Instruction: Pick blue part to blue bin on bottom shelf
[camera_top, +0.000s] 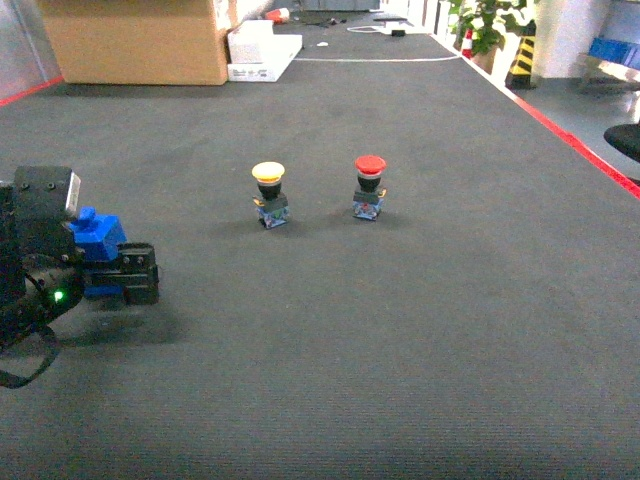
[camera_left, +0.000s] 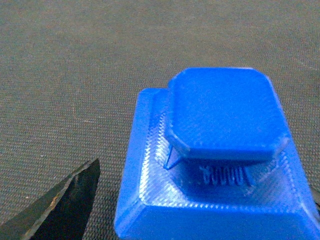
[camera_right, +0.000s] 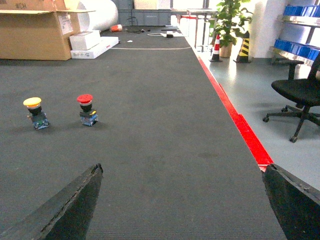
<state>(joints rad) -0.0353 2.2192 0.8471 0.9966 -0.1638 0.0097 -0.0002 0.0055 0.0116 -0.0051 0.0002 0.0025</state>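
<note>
One gripper half hides the blue part, left.

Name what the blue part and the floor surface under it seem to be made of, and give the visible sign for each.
The blue part looks like matte plastic, probably 3D-printed: fine layer ridges and loose strands show under its cap. The floor surface looks like dark grey ribbed carpet or matting: a dull, woven, fine-lined texture. Its exact fibre cannot be told.
</note>
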